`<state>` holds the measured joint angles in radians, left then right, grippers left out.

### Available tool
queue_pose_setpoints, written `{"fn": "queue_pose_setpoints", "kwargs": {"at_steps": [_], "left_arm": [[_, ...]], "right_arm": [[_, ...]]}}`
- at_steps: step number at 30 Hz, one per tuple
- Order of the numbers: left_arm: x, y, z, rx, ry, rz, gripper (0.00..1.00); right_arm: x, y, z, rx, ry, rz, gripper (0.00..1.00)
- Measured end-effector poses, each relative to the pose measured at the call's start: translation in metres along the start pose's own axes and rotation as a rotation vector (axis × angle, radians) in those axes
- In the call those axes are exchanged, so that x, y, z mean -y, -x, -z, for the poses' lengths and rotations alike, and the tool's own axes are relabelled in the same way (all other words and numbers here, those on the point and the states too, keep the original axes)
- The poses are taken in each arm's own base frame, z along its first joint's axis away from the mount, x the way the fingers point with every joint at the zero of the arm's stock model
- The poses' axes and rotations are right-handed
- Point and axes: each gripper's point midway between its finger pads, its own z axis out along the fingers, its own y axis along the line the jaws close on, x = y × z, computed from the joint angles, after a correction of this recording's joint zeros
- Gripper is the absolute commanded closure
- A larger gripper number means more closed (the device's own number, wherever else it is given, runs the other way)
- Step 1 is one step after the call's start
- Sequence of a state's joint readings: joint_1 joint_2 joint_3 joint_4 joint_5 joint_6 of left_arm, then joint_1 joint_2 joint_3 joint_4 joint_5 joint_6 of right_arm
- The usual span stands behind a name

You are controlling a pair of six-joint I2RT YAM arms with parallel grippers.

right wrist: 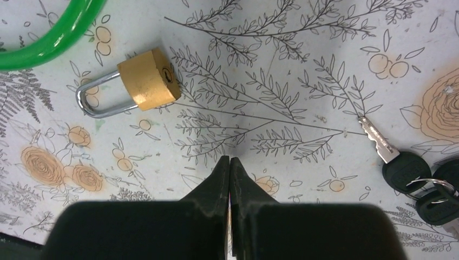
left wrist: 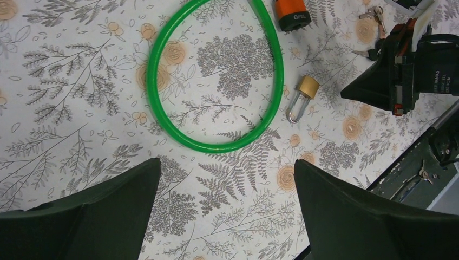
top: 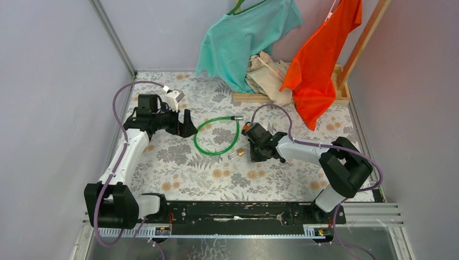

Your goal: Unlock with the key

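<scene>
Closest to my right wrist camera are the right fingers (right wrist: 221,179), pressed tip to tip with nothing between them, hanging just above the flowered bench (right wrist: 303,49). The key (right wrist: 403,169) is not in them. It lies flat on the bench off to their right, clearly apart, silver blade pointing up-left, black head ringed to a second black-headed key (right wrist: 439,208). The brass padlock (right wrist: 147,80) rests up-left of the fingers, beside the green cable (right wrist: 38,49).

The left fingers (left wrist: 108,211) stand wide apart and hold nothing; the orange padlock (left wrist: 290,13) shows at the far edge of that view.

My worries are these. The key is thin and flat, so a pinch from above may skid it or catch the ring instead. The twin would dangle and could foul the keyhole. I cannot tell which padlock this key fits, so I might try the wrong one.
</scene>
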<state>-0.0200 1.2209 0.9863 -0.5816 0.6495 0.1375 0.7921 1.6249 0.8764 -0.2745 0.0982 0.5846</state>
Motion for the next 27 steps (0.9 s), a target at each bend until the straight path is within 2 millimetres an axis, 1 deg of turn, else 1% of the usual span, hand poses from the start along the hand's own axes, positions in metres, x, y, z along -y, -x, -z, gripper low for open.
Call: {"fn": "queue_pose_setpoints", "kwargs": {"at_steps": [3,4,6,8,10,13,17,19,22,23,26,27], "left_arm": [[0.004,-0.001,-0.002,-0.005,-0.023,-0.006,0.00],[0.006,-0.001,-0.003,-0.006,-0.030,-0.012,0.00],[0.009,-0.001,-0.004,-0.008,-0.040,-0.017,0.00],[0.011,-0.001,-0.004,-0.010,-0.046,-0.021,0.00],[0.012,-0.001,-0.005,-0.011,-0.054,-0.025,0.00],[0.017,-0.002,-0.006,-0.014,-0.071,-0.033,0.00],[0.019,-0.002,-0.007,-0.016,-0.078,-0.038,0.00],[0.020,0.000,-0.007,-0.014,-0.078,-0.041,0.00],[0.020,0.003,-0.006,-0.007,-0.077,-0.050,0.00],[0.020,0.004,-0.006,-0.007,-0.077,-0.053,0.00],[0.018,0.002,-0.008,-0.016,-0.077,-0.051,0.00],[0.017,0.001,-0.010,-0.021,-0.072,-0.049,0.00]], "right_arm": [[0.000,-0.001,0.004,-0.003,0.001,0.000,1.00],[0.002,-0.001,0.007,-0.004,-0.007,0.000,0.98],[0.005,0.000,0.013,0.007,-0.016,-0.003,0.82],[0.007,0.004,0.023,0.030,-0.019,-0.015,0.79],[0.008,0.008,0.033,0.055,-0.019,-0.026,0.74],[0.011,0.013,0.044,0.089,-0.030,-0.047,0.72],[0.017,0.013,0.046,0.094,-0.060,-0.064,0.66],[0.022,0.011,0.046,0.092,-0.083,-0.071,0.57],[0.025,0.012,0.046,0.099,-0.101,-0.080,0.51],[0.026,0.013,0.046,0.102,-0.106,-0.082,0.46],[0.028,0.015,0.045,0.112,-0.115,-0.091,0.22],[0.030,0.017,0.046,0.118,-0.123,-0.092,0.16]]}}
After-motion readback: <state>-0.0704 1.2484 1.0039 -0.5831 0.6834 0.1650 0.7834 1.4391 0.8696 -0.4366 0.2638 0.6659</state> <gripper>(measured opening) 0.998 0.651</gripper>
